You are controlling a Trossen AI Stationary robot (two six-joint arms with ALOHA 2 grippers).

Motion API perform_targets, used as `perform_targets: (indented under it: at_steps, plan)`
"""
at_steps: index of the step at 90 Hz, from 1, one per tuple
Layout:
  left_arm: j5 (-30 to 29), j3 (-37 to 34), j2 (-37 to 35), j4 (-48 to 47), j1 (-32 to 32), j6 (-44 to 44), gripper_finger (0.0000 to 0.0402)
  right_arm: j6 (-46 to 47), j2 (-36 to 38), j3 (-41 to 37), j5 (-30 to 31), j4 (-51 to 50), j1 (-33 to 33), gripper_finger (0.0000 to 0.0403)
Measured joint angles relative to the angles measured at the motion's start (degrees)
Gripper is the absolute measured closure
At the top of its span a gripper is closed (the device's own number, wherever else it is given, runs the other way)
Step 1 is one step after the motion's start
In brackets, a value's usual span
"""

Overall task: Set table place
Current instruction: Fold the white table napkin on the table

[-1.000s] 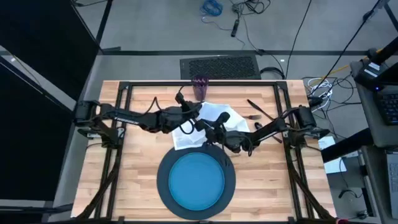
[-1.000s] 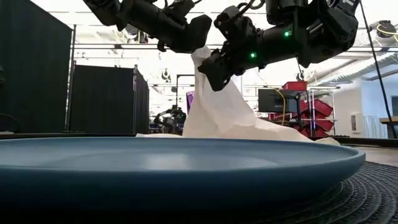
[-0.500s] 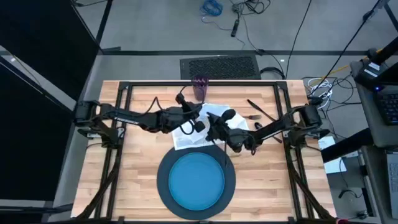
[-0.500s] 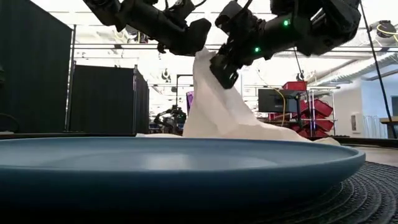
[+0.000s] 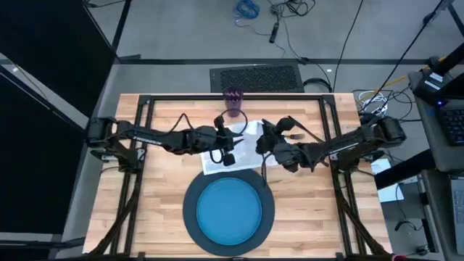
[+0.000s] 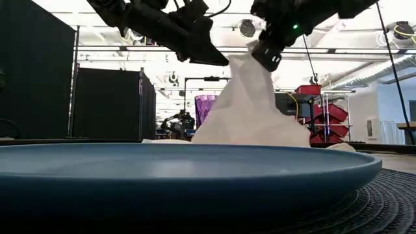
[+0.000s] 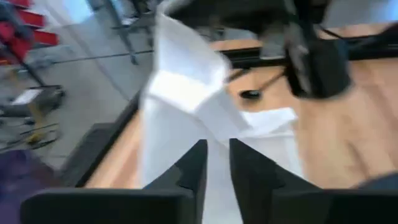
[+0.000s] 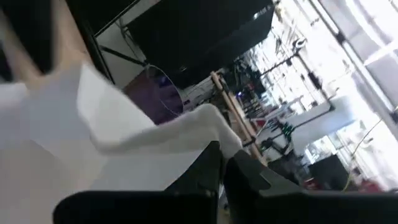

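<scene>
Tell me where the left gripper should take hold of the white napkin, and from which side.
Grip the napkin on its raised left fold, just below the peak, coming in from the left. The right gripper already pinches the peak from the right, so the cloth hangs tented with a free sloping edge facing the left gripper. That fold stands clear of the table, so fingers can likely close around it.

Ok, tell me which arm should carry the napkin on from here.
Probably right. The right gripper pinches the white cloth napkin at its raised peak; the left gripper sits beside it, fingers open.
</scene>
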State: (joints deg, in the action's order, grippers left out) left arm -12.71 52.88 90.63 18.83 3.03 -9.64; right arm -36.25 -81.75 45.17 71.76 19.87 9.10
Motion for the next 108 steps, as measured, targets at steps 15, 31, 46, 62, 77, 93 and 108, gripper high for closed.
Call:
perform_targets:
  at_steps: [15,31,46,62,77,93,108]
  plan:
    - [1.37,0.04,2.54,0.41,0.00,0.19,0.0260,3.74,2.15,-0.01,0.03,-4.83,0.02,0.0403]
    - [-1.97,0.04,7.73,-3.04,-0.23,7.97,0.0222,4.11,3.32,-0.01,0.38,-7.43,0.02,0.0403]
    - [-2.38,0.02,12.14,-7.89,-1.97,11.53,0.0219,4.68,4.43,-0.01,0.42,-8.11,0.02,0.0403]
    - [-2.42,0.00,13.90,-10.91,-4.68,12.36,0.0219,7.76,5.33,-0.01,0.40,-11.98,-0.33,0.0403]
    - [-2.42,0.00,12.67,-11.37,-6.92,12.82,0.0219,10.44,5.34,-0.01,0.06,-14.77,-1.55,0.0403]
    - [-5.94,0.04,12.46,-17.14,-8.98,13.44,0.0219,11.44,5.34,-0.01,-0.36,-15.64,-1.97,0.0403]
    - [-9.03,0.01,12.48,-21.47,-9.18,13.81,0.0219,11.63,5.34,-0.01,-1.56,-15.42,-1.97,0.0403]
